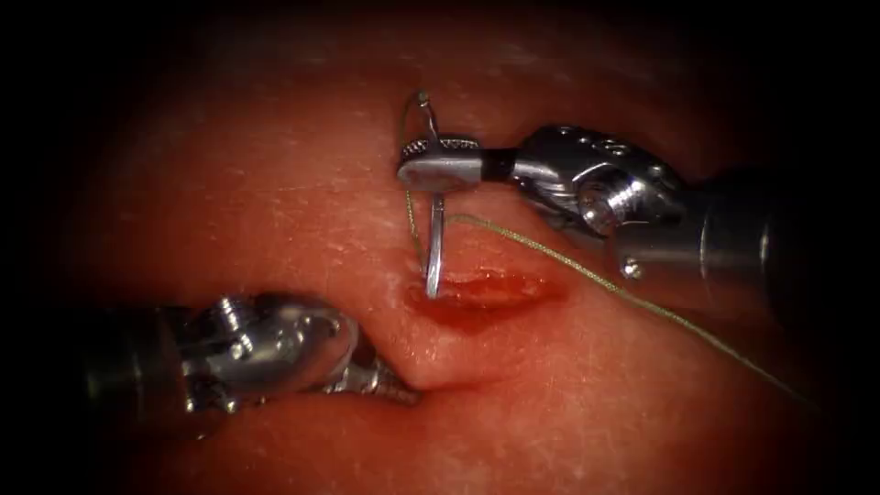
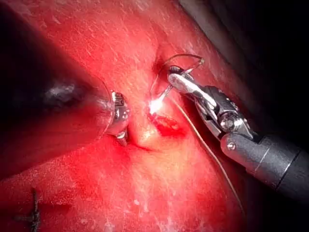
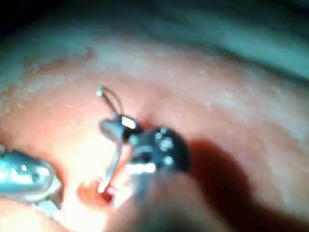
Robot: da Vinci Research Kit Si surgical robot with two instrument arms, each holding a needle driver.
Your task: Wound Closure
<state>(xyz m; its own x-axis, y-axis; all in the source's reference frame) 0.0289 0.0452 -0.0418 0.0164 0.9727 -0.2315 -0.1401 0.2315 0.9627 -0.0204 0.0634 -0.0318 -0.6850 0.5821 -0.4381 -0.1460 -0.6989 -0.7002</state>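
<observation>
The short red-edged cut (image 1: pixel 477 293) lies at the centre of the pink pork-belly tissue (image 1: pixel 275 202), wet with red fluid. The curved steel needle (image 1: pixel 434 243) stands upright, its point at the cut's left end; whether it has entered the tissue cannot be told. The right gripper (image 1: pixel 438 168) is clamped across the needle's upper curve, near the swaged end. Olive-green thread (image 1: pixel 587 275) trails off to the right. The left gripper (image 1: pixel 385 385) presses into the tissue left of the cut, forming a fold; its jaw state cannot be told. Judgement: needle placement at the wound edge; the next move calls for following the needle's curve.
</observation>
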